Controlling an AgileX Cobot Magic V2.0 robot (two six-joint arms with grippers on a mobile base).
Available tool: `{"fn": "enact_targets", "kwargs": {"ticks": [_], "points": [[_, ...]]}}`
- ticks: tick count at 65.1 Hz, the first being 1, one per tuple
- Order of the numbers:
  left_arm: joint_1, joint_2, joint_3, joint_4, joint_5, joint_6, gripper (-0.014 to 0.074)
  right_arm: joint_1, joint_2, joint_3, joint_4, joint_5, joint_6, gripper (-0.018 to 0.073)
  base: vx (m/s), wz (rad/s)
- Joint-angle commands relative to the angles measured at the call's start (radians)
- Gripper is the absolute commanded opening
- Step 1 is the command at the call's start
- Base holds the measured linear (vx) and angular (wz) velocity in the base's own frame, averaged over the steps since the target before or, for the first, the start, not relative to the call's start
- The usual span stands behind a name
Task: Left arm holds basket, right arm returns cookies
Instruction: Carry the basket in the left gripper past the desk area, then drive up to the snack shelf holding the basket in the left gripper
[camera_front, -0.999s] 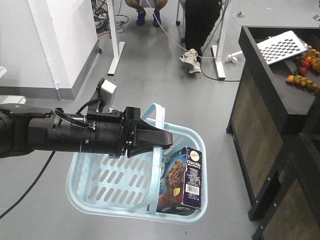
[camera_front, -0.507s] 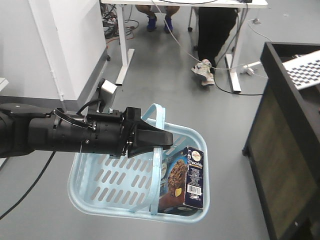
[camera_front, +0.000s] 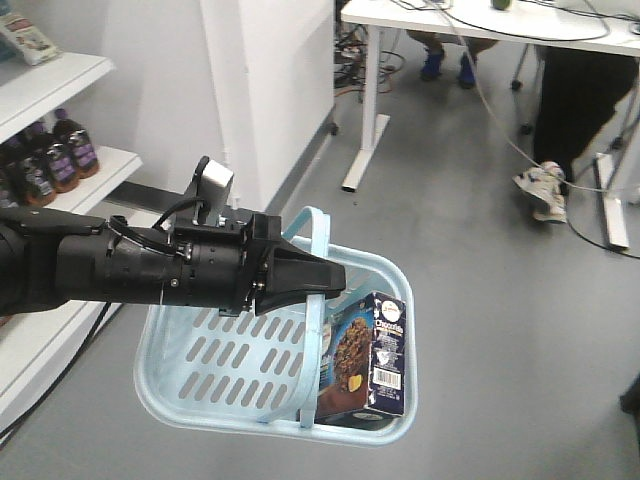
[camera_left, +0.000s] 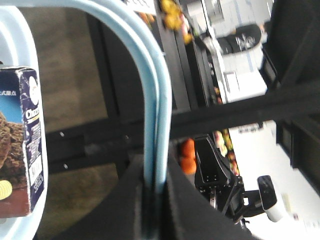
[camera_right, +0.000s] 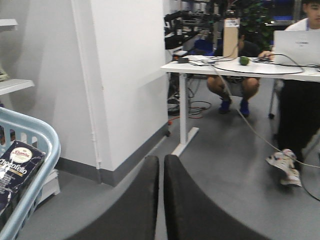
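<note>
The basket (camera_front: 372, 262) is being carried in the air by its hoop handle (camera_front: 312, 360), well above the grey floor. The left gripper (camera_front: 325, 280) is closed tightly around this handle; in the left wrist view the light blue bar is being pinched between the two black fingers (camera_left: 132, 210). It seems the grip is being taken at the top of the hoop so that the basket is hanging level and open from above, which leaves room for the other arm to reach in.

The cookies (camera_front: 365, 350) are being kept inside the basket, standing upright in the corner far from the left arm and leaning against the wall there, with the barcode side turned outward. Because the carton is being supported by the wall, it is probably not going to fall over while the basket is being moved.

The right gripper (camera_right: 161, 195) is being held beside the basket, apart from the carton. Its fingers are pressed almost together and nothing is being held between them, so the cookies are not yet being taken out.

White shelves (camera_front: 60, 80) with dark bottles (camera_front: 70, 150) are being approached on the left side, and this is likely where the carton is going to be returned.
</note>
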Motion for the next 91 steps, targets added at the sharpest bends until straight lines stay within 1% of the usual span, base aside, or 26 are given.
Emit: {"fn": "enact_targets", "kwargs": {"ticks": [1, 44, 91], "points": [[-0.006, -0.05, -0.031, -0.128, 0.064, 0.011, -0.0006, -0.002, -0.013, 0.017, -0.003, -0.073, 0.001, -0.0011, 0.32, 0.66], [-0.006, -0.05, -0.031, -0.128, 0.064, 0.011, -0.0006, -0.002, -0.013, 0.017, -0.003, -0.073, 0.001, -0.0011, 0.29, 0.66], [-0.006, -0.05, -0.031, -0.128, 0.064, 0.011, -0.0006, -0.002, -0.013, 0.017, -0.003, -0.073, 0.001, -0.0011, 0.19, 0.74]]}}
